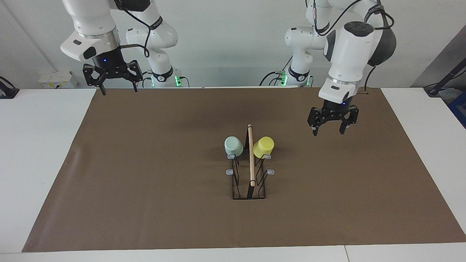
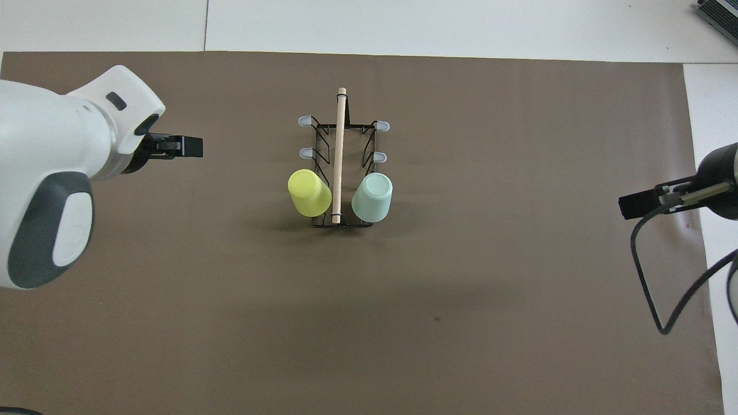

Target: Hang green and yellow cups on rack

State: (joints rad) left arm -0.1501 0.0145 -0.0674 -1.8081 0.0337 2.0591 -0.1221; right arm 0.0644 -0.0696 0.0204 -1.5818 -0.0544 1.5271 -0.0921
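Observation:
The black wire rack (image 1: 251, 160) (image 2: 338, 144) with its wooden top rod stands mid-mat. A pale green cup (image 1: 233, 146) (image 2: 372, 197) hangs mouth-down on the prong nearest the robots on the side toward the right arm. On the matching prong toward the left arm hangs a yellow cup (image 1: 263, 147) (image 2: 309, 193). My left gripper (image 1: 328, 130) (image 2: 185, 147) hovers open and empty over the mat, off the rack toward the left arm's end. High over the mat toward the right arm's end, my right gripper (image 1: 119, 90) (image 2: 637, 205) is open and holds nothing.
A brown mat (image 1: 145, 189) (image 2: 490, 276) covers most of the white table (image 1: 40, 145). Several grey-tipped prongs (image 1: 270, 171) farther from the robots carry nothing. A black cable (image 2: 663, 300) loops down by the right gripper.

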